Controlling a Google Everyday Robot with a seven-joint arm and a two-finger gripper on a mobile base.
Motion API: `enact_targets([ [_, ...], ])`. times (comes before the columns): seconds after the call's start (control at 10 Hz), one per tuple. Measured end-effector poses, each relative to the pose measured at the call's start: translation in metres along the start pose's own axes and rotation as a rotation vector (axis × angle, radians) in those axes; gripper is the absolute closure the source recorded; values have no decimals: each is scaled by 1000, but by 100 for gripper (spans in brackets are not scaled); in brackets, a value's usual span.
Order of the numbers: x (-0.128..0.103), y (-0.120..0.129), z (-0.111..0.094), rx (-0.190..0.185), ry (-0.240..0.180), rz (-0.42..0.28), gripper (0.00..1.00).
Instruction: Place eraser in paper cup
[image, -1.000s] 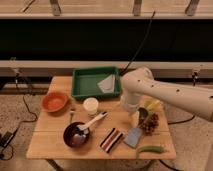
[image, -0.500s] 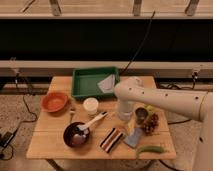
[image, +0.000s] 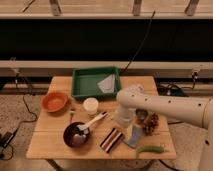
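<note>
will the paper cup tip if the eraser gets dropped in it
Likely light and easily tipped: the paper cup is small and stands free. The eraser looks nearly cup-length, so it may lean on the rim. The gripper hangs near the eraser.

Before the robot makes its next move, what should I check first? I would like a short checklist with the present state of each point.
1. Eraser lies free on the table, nothing on top of it: ok.
2. Cup stands upright, mouth up: ok.
3. Cup is empty inside: cannot tell.
4. Hand is right over the eraser: not ok; it hangs to the right of it, behind the blue pad.
5. Eraser is in the hand: not ok; it lies on the table, apart from the hand.
6. Way from eraser to cup is free: not ok; the spoon lies between them, so a lift over it is probably needed.
</note>
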Motion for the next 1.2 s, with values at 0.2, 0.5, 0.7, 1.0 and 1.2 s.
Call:
enact_targets([
  [0.2,-3,-13,5,10,-16,-3,20],
  [0.5,-1,-20,12,9,-26,-2,20],
  [0.7,-1,-23,16,5,-29,-3,20],
  [1.0,-1,-24,22,1,-36,3,20],
  [1.2,-4,-27,25,6,-42,4,20],
])
